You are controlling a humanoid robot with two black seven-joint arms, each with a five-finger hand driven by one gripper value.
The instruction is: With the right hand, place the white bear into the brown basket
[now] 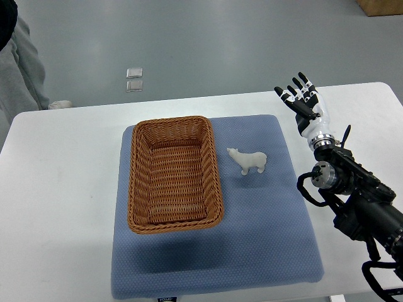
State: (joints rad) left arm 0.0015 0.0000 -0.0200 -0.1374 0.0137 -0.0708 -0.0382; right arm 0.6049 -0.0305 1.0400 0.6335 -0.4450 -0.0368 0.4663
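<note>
A small white bear (pixel 248 160) stands upright on the blue mat (pixel 264 226), just right of the brown wicker basket (pixel 174 173), facing the basket. The basket is rectangular and holds nothing. My right hand (pixel 303 100) hovers over the white table to the right of the mat's far corner, fingers spread and holding nothing. It is apart from the bear, up and to the right of it. The right arm (pixel 359 195) comes in from the lower right edge. No left arm shows.
The mat lies on a white table (pixel 56 201). A person's grey trouser leg and shoe (pixel 25 69) stand at the table's far left corner. Two small clear squares (pixel 134 79) lie on the grey floor beyond the table.
</note>
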